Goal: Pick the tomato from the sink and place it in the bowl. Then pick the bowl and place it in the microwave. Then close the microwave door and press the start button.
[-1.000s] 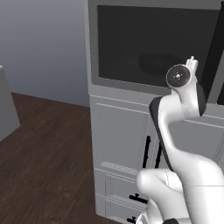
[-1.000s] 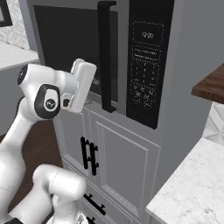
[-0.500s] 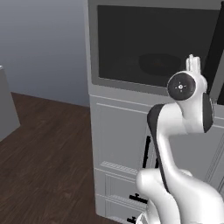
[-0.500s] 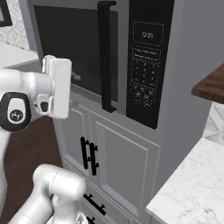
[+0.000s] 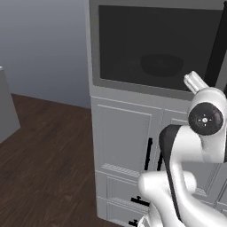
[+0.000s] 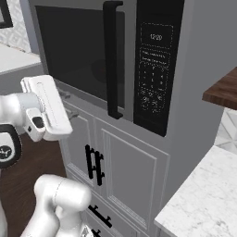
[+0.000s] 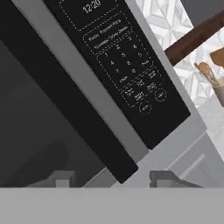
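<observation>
Over on the left of the hand view, the microwave door point(image 7: 39, 122) is sitting shut, dark glass taking up that whole side, with the long black handle point(image 7: 74, 105) running diagonally down the middle. Right of that is the control panel point(image 7: 122, 74), and the round buttons, start presumably among them, are sitting near its lower right end. The gripper point(image 7: 111, 179) is hanging at the bottom edge with its two fingers spread apart and nothing between them, well off the panel.

In the left base view the bowl point(image 5: 162, 64) is showing faintly through the glass, so it's inside the microwave point(image 6: 115, 60); can't make out the tomato.

My guess: the button is stiff, flat and slick, so nothing to grab, just poke it square-on with one fingertip.
</observation>
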Motion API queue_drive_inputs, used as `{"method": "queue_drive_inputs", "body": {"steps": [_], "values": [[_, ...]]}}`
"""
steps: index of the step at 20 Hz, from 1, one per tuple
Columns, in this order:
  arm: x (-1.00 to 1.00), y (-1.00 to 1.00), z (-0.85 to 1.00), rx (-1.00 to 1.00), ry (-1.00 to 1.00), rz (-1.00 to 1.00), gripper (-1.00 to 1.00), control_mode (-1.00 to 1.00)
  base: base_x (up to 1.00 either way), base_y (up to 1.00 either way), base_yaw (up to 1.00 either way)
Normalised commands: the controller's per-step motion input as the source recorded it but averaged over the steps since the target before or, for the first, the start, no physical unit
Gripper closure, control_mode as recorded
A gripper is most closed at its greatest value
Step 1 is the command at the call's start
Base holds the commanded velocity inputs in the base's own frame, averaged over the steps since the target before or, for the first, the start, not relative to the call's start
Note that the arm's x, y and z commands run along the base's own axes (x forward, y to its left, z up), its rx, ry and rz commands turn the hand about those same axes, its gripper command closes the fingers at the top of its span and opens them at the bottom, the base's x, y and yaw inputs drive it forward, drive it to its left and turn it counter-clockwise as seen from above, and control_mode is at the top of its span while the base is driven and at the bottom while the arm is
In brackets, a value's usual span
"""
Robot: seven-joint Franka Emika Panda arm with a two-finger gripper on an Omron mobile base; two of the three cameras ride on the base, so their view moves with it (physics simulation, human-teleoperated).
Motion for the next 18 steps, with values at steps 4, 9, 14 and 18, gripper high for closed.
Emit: {"method": "queue_drive_inputs", "body": {"steps": [4,9,14,18], "values": [[-0.52,0.00,-0.01,-0.49,0.28,0.20,1.00,-1.00,0.00,0.00,0.00],[-0.60,-0.40,-0.04,-0.33,0.00,0.14,1.00,-1.00,0.00,0.00,0.00],[-0.14,-0.46,-0.17,-0.22,0.03,0.14,1.00,-1.00,0.00,0.00,0.00],[0.00,-0.38,-0.07,-0.14,0.00,0.11,1.00,-1.00,0.00,0.00,0.00]]}}
